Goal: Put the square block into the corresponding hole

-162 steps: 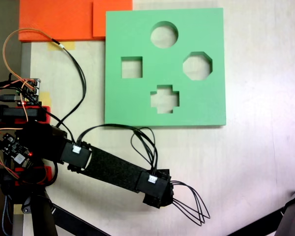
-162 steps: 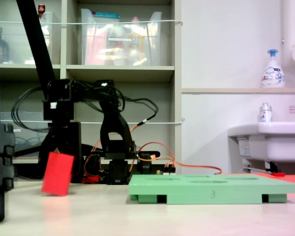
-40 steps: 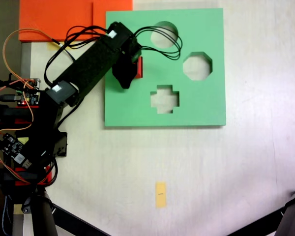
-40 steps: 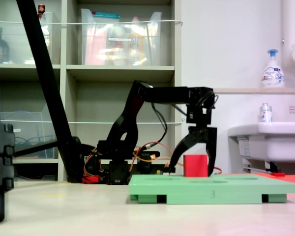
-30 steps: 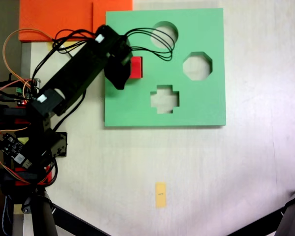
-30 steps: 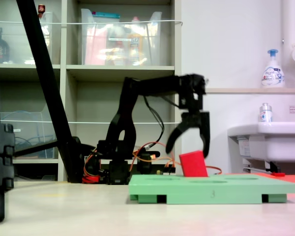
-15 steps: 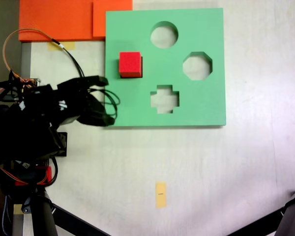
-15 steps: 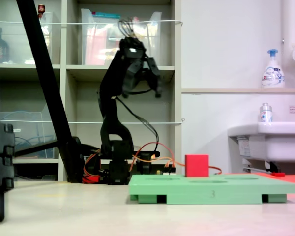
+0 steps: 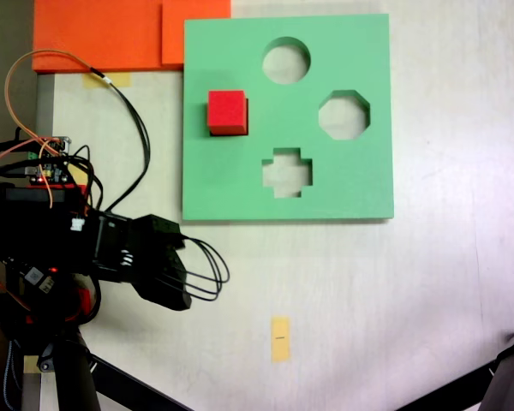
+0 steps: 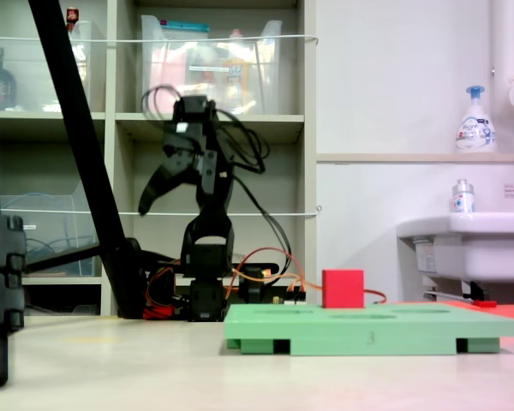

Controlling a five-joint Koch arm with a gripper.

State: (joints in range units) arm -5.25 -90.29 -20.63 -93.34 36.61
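The red square block (image 9: 227, 112) stands upright on the left part of the green foam board (image 9: 343, 193), right over the square cut-out, which it almost wholly hides. From the side, the block (image 10: 343, 288) sticks up well above the board's top (image 10: 411, 330). My gripper (image 10: 176, 199) is raised in front of the arm's base, just off the board's lower left corner, with its jaws spread open and nothing between them. Seen from above, the gripper (image 9: 173, 278) hangs over the bare table below the board's lower left corner.
The board also has a round cut-out (image 9: 286, 60), an octagonal cut-out (image 9: 343, 116) and a cross-shaped cut-out (image 9: 287, 172). Orange foam sheets (image 9: 111, 34) lie at the top left. A yellow tape strip (image 9: 279, 339) is on the table. Tripod legs (image 9: 505, 377) cross the bottom corners.
The arm has swung away from the board's left edge and folded back toward its base. The red block stays over the square cut-out, released since a second ago.
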